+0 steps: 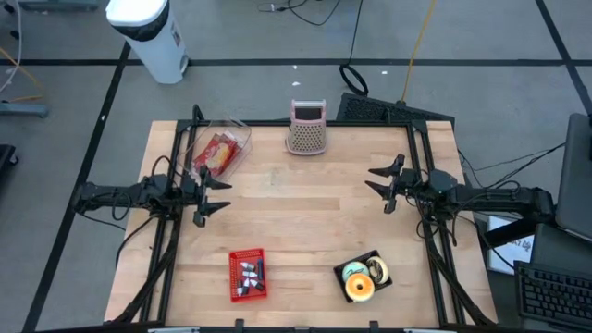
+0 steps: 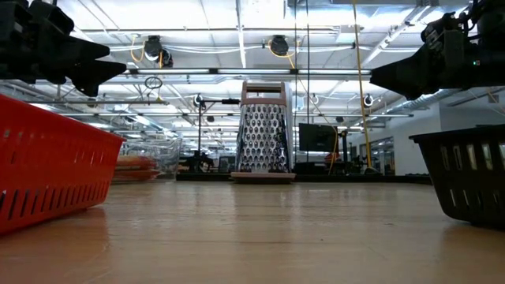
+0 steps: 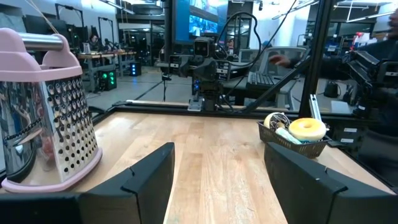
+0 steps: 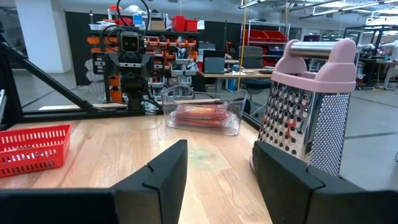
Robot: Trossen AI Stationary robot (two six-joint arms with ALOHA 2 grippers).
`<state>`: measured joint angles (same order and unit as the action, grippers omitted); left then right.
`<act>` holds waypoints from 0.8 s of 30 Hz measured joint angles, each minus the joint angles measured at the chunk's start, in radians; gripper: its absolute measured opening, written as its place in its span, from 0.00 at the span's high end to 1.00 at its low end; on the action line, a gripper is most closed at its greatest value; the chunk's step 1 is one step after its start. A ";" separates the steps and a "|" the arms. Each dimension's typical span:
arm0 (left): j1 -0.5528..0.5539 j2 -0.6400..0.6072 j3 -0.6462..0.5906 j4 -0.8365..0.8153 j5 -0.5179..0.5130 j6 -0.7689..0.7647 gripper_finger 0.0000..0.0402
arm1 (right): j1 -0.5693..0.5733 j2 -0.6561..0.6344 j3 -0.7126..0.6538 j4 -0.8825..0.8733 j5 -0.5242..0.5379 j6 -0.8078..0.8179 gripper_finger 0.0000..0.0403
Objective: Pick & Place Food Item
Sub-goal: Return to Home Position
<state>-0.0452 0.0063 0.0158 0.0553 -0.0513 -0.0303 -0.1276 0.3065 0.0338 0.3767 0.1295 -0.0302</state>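
Left gripper (image 1: 222, 194) over the left side of the wooden table (image 1: 305, 222), jaws spread wide, nothing between them. Right gripper (image 1: 372, 180) over the right side, pointed straight back at it across the wood, jaws likewise spread and holding nothing. Both up off the table top, as seen in the low view. Just beside the left jaws, off toward the far edge, a clear container (image 1: 220, 153) with red food inside. Farther along that far edge, between the two pairs of jaws but set back from both, a pink-topped grater (image 1: 306, 128), upright. Toward the near edge, well apart from the left jaws, a red bin (image 1: 233, 277) with small bottles (image 1: 250, 271) lying in it. Also toward the near edge, well apart from the right jaws, a black bin (image 1: 338, 271) holding doughnuts (image 1: 359, 288), a yellow-orange one uppermost beside paler rings.
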 joint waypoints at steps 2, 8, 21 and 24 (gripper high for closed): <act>0.000 0.000 0.000 0.000 0.000 0.000 0.38 | 0.000 0.000 0.000 0.000 0.000 0.000 0.57; 0.000 0.000 0.000 0.000 0.000 0.000 0.38 | 0.000 0.000 0.000 0.000 0.000 0.000 0.57; 0.000 0.000 0.000 0.000 0.000 0.000 0.38 | 0.000 0.000 0.000 0.000 0.000 0.000 0.58; 0.000 0.000 0.000 0.000 0.000 0.000 0.38 | 0.000 0.000 0.000 0.000 0.000 0.000 0.57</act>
<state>-0.0455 0.0063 0.0162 0.0555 -0.0513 -0.0303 -0.1272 0.3065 0.0338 0.3771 0.1295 -0.0302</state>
